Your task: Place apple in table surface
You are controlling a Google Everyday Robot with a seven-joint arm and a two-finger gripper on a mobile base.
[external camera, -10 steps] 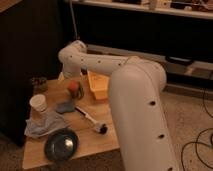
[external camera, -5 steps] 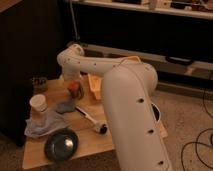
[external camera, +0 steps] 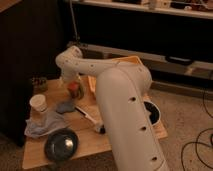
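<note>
Since the arm came down, gripper hovers above the apple.

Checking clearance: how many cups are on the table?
2: white paper cup at the left edge, dark cup at the back-left corner. The arm may hide more. Gripper is by the apple.

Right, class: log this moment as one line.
claw: just above apple | apple: low at table surface, far end | contact: unclear

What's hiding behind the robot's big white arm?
A yellow tub peeks out beside the arm; the arm covers most of it, so its inside can't be seen. The gripper is just above the apple, over the table surface.
</note>
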